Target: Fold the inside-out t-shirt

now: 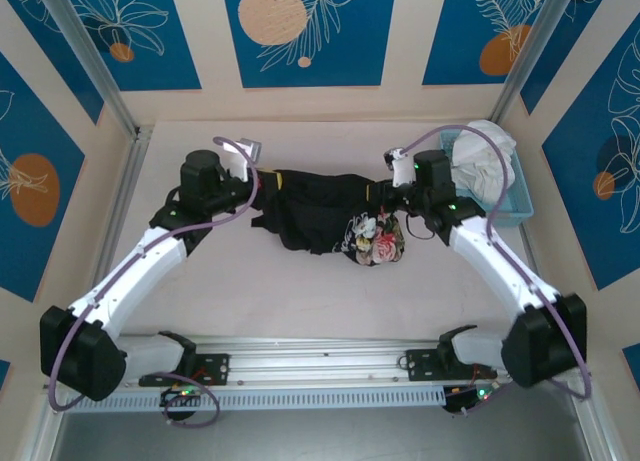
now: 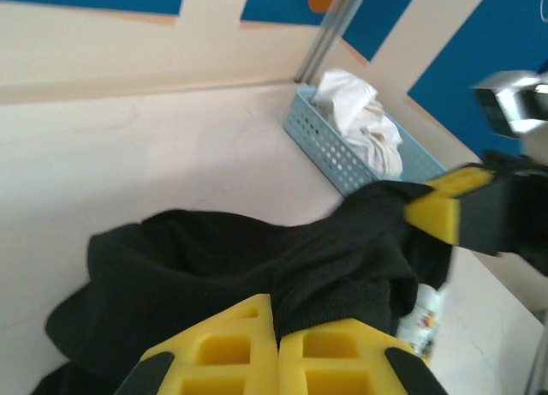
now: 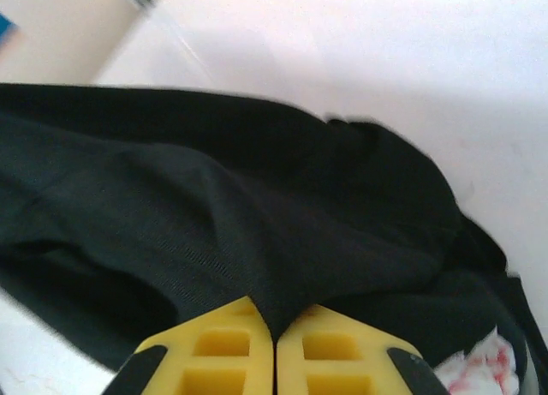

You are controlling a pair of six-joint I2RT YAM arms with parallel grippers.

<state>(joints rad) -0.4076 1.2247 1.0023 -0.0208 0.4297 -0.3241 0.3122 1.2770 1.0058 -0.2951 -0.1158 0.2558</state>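
The left pincer [image 1: 258, 186] [image 2: 276, 325] is closed, with its yellow fingers together and a fold of the inside-out t-shirt [image 1: 320, 213] [image 2: 214, 275] [image 3: 214, 215] pinched at their tips. The right pincer [image 1: 388, 194] [image 3: 274, 323] is likewise closed on black cloth at the opposite end.

The garment is bunched, not flat, and spans the gap between the two pincers. Its long axis runs straight from one pincer to the other. The slack bulk sags onto the tabletop [image 1: 300, 301] on the base side of that line. The floral print patch [image 1: 378, 243] lies just below the right pincer, so the right arm is nearer to it.

A blue basket [image 1: 508, 209] holding a white garment [image 1: 482, 153] sits just outboard of the right pincer.

Judgement: the next move depends on this shared axis. Both arms must act together to spread the cloth.
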